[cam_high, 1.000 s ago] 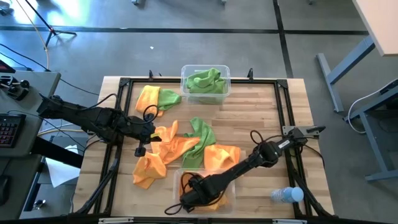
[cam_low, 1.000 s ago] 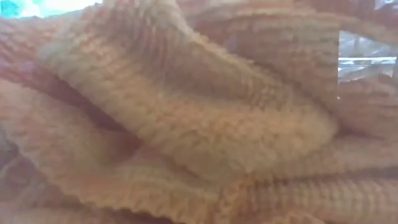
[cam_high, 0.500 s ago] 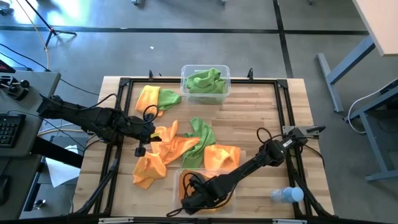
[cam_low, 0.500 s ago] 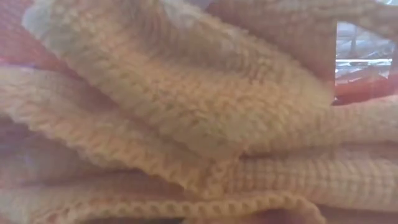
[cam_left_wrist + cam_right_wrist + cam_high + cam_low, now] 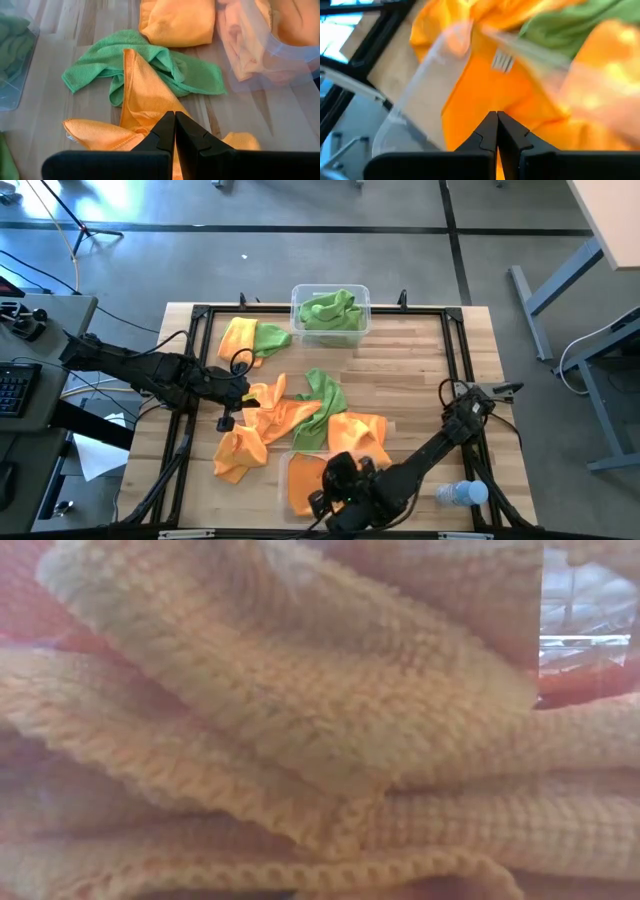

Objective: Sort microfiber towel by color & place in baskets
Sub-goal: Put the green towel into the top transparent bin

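The right gripper (image 5: pixel 335 490) hangs over the near basket (image 5: pixel 292 463), the clear bin at the front edge of the table (image 5: pixel 420 370). Its 2 fingers (image 5: pixel 489 131) are pressed together with no gap, and nothing is between them. Below them lies an orange towel (image 5: pixel 485 90) inside this basket; whether the tips touch the cloth cannot be told.

The left gripper (image 5: pixel 238 402) is over the middle-left part of the table, above the heap of loose cloths. Its 2 fingers (image 5: pixel 167 131) are also fully closed, tip against tip, and they hold nothing. They point at an orange cloth (image 5: pixel 142 95) that lies partly on a green cloth (image 5: pixel 100 62); contact with it is not clear.

The far basket (image 5: pixel 330 311) stands at the back edge of the table and contains green towels. On the wood between the 2 baskets several towels are still loose: an orange and green pair (image 5: pixel 250 337) near the back left, a mixed heap in the centre, 1 orange towel (image 5: pixel 238 455) at the front left, and 1 orange towel (image 5: pixel 358 430) just beside the near basket. A small clear bottle (image 5: pixel 460 494) lies at the front right corner. The low view is filled by orange cloth (image 5: pixel 300 720) very near the lens.
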